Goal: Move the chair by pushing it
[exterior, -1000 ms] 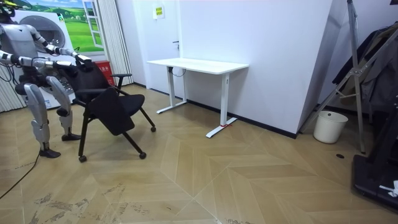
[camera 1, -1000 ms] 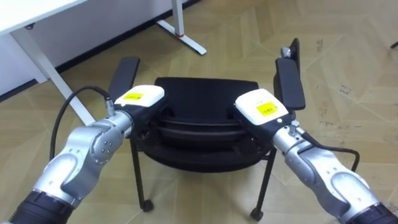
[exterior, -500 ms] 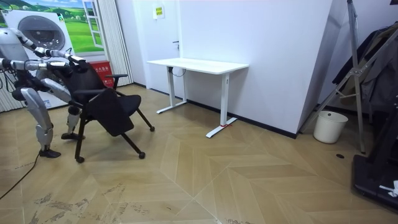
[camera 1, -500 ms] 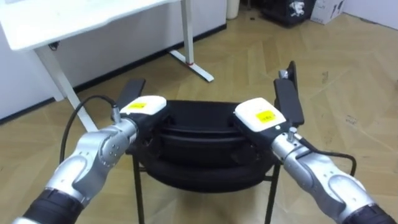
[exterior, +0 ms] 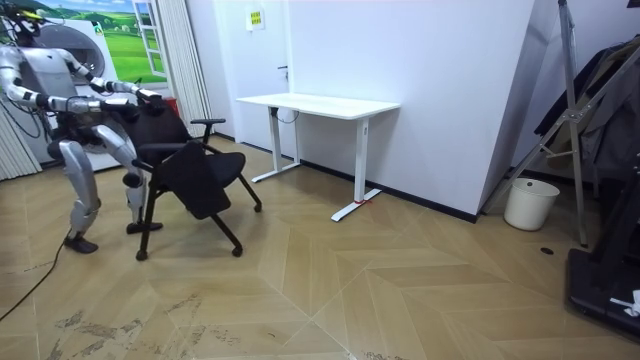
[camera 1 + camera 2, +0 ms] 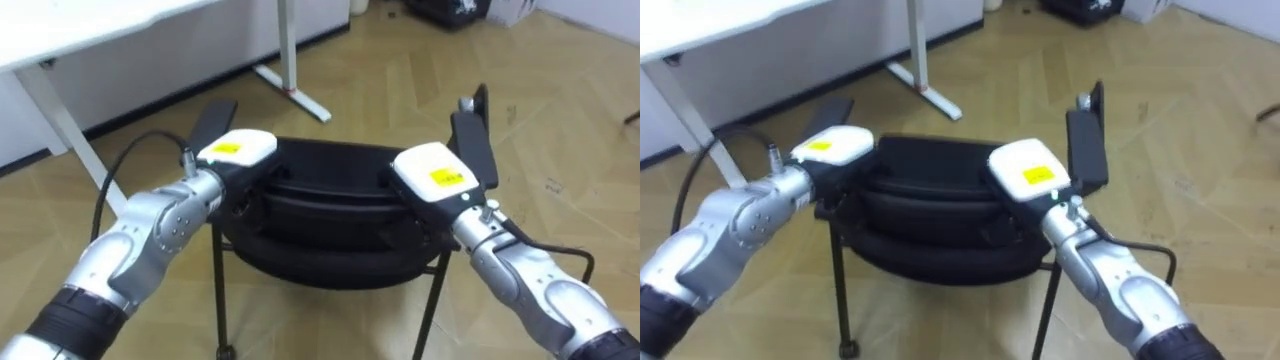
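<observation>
Left hand point(image 6: 237, 150), right hand point(image 6: 436, 172) on chair point(image 6: 330, 175)

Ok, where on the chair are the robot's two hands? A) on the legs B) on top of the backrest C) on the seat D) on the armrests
B: the left hand and the right hand both sit on the top edge of the backrest of the black chair.
</observation>
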